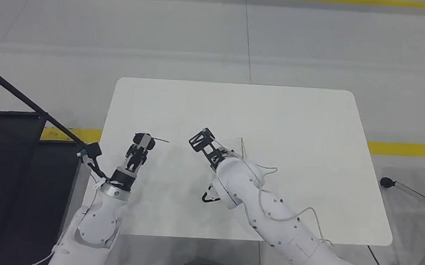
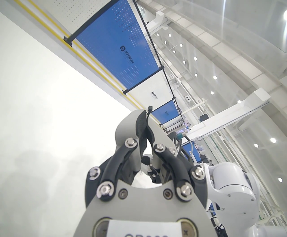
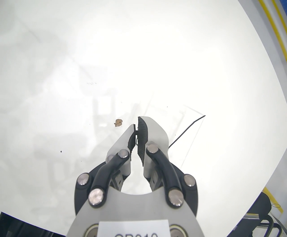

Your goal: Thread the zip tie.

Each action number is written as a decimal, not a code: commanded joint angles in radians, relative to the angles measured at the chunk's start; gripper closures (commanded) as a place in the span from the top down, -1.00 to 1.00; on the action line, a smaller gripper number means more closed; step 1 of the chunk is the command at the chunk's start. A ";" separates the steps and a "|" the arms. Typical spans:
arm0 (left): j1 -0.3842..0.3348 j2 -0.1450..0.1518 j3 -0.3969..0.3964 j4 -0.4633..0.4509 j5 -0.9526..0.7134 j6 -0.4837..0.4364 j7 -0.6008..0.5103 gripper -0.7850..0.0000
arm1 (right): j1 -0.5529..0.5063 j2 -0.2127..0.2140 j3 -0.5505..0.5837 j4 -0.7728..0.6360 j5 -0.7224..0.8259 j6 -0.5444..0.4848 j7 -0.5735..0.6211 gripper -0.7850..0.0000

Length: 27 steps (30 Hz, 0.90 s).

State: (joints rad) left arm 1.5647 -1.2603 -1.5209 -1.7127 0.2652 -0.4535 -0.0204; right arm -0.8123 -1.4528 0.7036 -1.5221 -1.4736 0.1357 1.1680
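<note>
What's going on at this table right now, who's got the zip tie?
The left gripper is shut on a black zip tie, holding it above the white table with one end poking out of the grip. The right gripper is close beside it over the table. It isn't clear whether it grips anything. No closed loop is visible, so the threading looks not yet done.

- the left gripper (image 2: 144, 115) was over the table's (image 1: 307, 123) left half, the zip tie (image 2: 149, 109) between its fingers, tail pointing right.
- the right gripper (image 3: 136, 123) was near on its right, apart from the tail.
- a crumb (image 3: 118, 122) lay on the table just beside the right gripper's tips.
</note>
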 commanded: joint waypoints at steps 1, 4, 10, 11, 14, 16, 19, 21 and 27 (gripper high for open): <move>0.000 0.000 0.001 0.000 0.000 0.001 0.000 -1.00 | -0.012 0.000 0.005 -0.013 -0.015 0.001 0.000 -0.89; -0.001 -0.001 0.002 0.000 0.003 0.001 0.000 -1.00 | -0.030 -0.001 0.016 -0.035 -0.039 0.005 -0.004 -0.95; -0.009 0.000 0.006 0.007 0.012 0.001 -0.018 -1.00 | -0.085 0.005 0.053 -0.126 -0.115 0.024 -0.043 -1.00; -0.014 0.000 0.007 0.009 0.015 -0.001 -0.029 -1.00 | -0.100 0.008 0.064 -0.153 -0.126 0.024 -0.052 -1.00; -0.040 0.002 0.010 0.025 -0.016 -0.015 -0.085 -1.00 | -0.157 0.020 0.101 -0.244 -0.168 0.008 -0.090 -1.00; -0.064 0.005 0.005 0.042 -0.047 -0.027 -0.136 -1.00 | -0.203 0.030 0.130 -0.310 -0.195 -0.004 -0.116 -1.00; -0.108 0.012 -0.008 0.070 -0.073 -0.037 -0.214 -1.00 | -0.282 0.046 0.176 -0.420 -0.201 -0.066 -0.184 -1.00; -0.131 0.016 -0.003 0.084 -0.060 -0.066 -0.266 -1.00 | -0.340 0.060 0.215 -0.495 -0.185 -0.139 -0.252 -1.00; -0.205 0.029 0.011 0.149 -0.037 -0.155 -0.432 -1.00 | -0.527 0.105 0.376 -0.669 -0.124 -0.384 -0.482 -1.00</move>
State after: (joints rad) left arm 1.3731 -1.2338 -1.5131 -1.5750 0.2231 -0.5925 -0.4153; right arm -1.3058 -1.3551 1.0476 -2.1675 -1.6054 -0.2004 0.7294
